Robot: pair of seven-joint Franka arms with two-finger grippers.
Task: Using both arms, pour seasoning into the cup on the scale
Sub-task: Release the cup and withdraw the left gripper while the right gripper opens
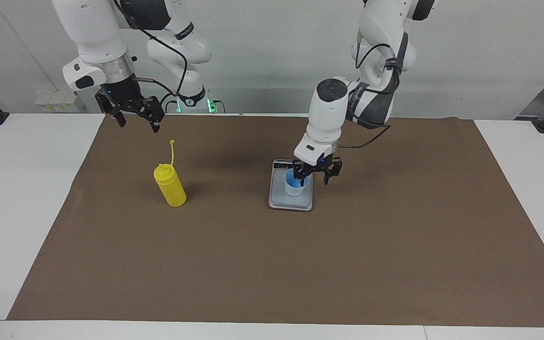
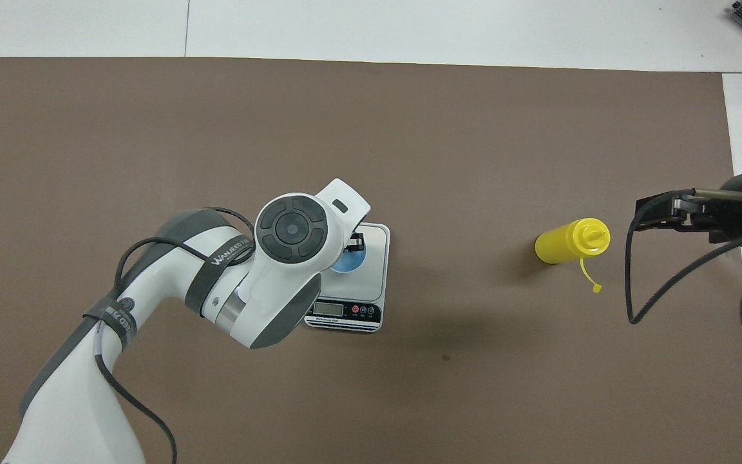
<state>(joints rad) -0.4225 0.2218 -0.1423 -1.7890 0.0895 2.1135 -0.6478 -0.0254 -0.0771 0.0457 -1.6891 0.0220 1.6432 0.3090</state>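
Observation:
The light blue cup (image 1: 295, 186) stands upright on the silver-grey scale (image 1: 283, 200), in the middle of the mat. My left gripper (image 1: 313, 176) is open just above the cup's rim, offset toward the left arm's end, and holds nothing. In the overhead view the left wrist covers most of the cup (image 2: 347, 263) and part of the scale (image 2: 376, 258). The yellow squeeze bottle (image 1: 170, 185) stands upright toward the right arm's end, its cap strap sticking up. My right gripper (image 1: 138, 122) is open and empty in the air over the mat toward the right arm's end; in the overhead view the right gripper (image 2: 657, 214) is beside the bottle (image 2: 564, 245).
A brown mat (image 1: 300, 264) covers most of the white table (image 1: 21, 198). The scale's dark display strip (image 2: 344, 311) faces the robots.

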